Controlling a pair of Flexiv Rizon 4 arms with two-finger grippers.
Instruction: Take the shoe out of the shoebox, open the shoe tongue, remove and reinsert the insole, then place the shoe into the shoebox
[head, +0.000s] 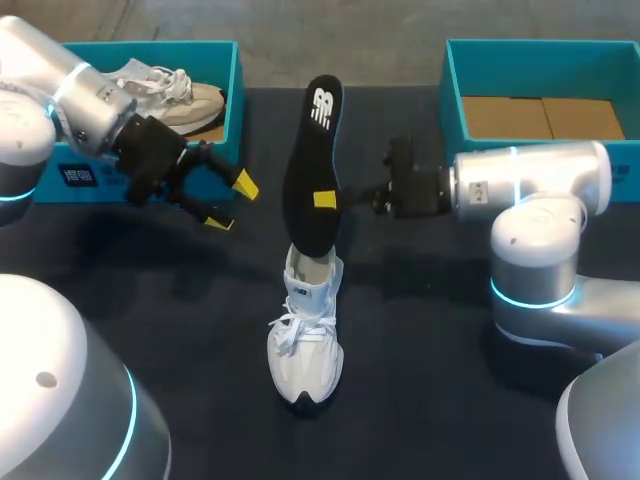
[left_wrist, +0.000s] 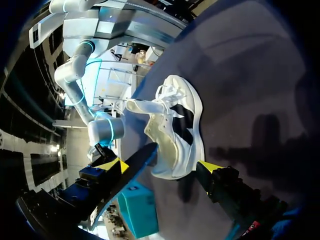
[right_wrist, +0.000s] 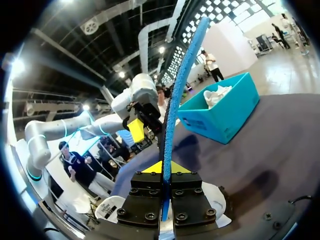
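Closest to the head camera bulge the pale housings of the left arm (head: 60, 400) at 7 o'clock and the right arm (head: 600, 420) at 5 o'clock. Beyond them, mid-table, lies the white shoe (head: 305, 345), toe toward 6 o'clock. The black insole (head: 312, 170) is held above its heel, pointing toward 12 o'clock, its lower end still outside.

The right gripper (right_wrist: 163, 169) comes in from 3 o'clock and pinches the insole's edge about mid-length, both yellow tips pressed on it. The left gripper (head: 232, 204) hangs at the shoe's 10 o'clock with its fingers spread wide, holding nothing and well apart from the shoe.

Nothing braces the shoe, so a push down could slide or tip it, I judge. With such a thin edge hold, the insole may buckle or slip from the pinch. The tongue (left_wrist: 142, 106) could also fold under the incoming end.

Dark matte cloth covers the table (head: 430, 400), and it probably offers little grip. The left shoebox (head: 236, 90) at 10 o'clock holds a second shoe (head: 170, 90). The right shoebox (head: 452, 90) at 2 o'clock shows its brown cardboard floor. Both stand well apart from the shoe, leaving working space around it.
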